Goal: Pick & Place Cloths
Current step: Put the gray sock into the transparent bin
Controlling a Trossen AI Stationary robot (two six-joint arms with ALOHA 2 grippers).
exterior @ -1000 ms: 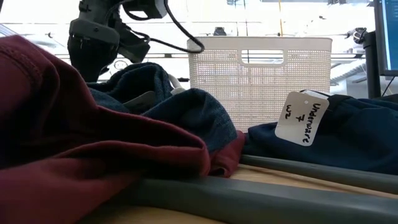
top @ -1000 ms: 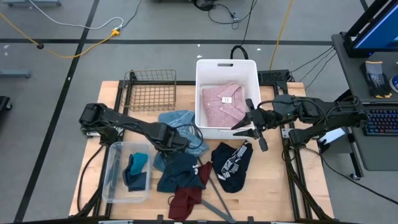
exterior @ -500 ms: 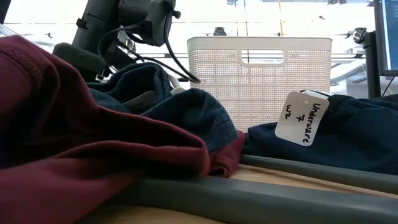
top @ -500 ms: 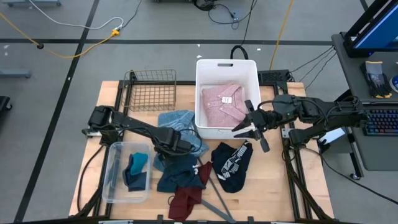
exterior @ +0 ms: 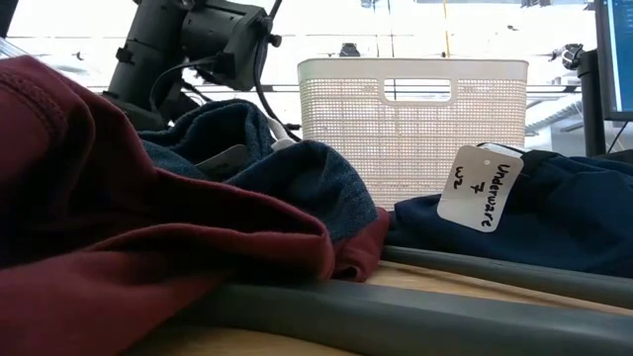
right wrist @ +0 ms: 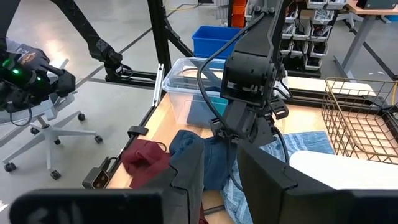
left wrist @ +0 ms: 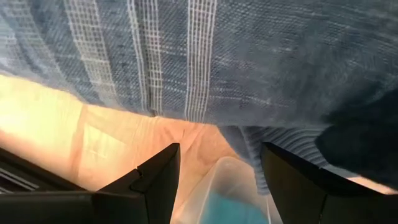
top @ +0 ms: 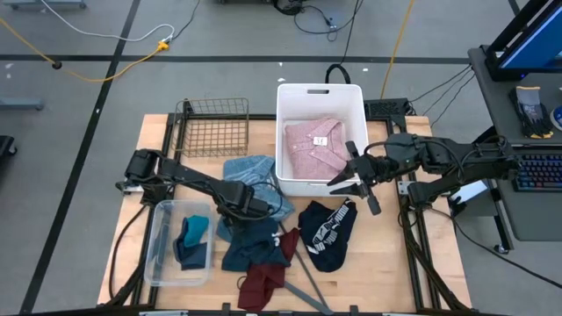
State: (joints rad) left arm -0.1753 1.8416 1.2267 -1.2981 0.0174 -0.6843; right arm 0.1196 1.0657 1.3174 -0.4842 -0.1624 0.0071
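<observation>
My left gripper (top: 255, 209) is open and low over the cloth pile at the table's middle. In its wrist view the fingers (left wrist: 217, 155) stand apart just short of the light-blue striped shirt (left wrist: 205, 56), (top: 250, 171). A dark blue garment (top: 250, 241) lies next to it, with the maroon garment (top: 262, 283) nearer. The navy white-printed top (top: 327, 230) lies to the right. The pink collared shirt (top: 314, 145) rests in the white basket (top: 320, 91). Teal and blue pieces (top: 191, 239) sit in a clear bin. My right gripper (top: 351, 180) hovers open beside the basket.
A wire basket (top: 213, 127) stands at the far left of the table and a clear bin (top: 156, 254) at the near left. The grey hanger (top: 307, 279) lies on the near edge, partly under the garments. Bare wood shows at the near right corner.
My left arm has come down a little, bringing its gripper lower over the striped shirt and the dark blue garment. Most of that move came in the first half second. The cloths have stayed as they were.
</observation>
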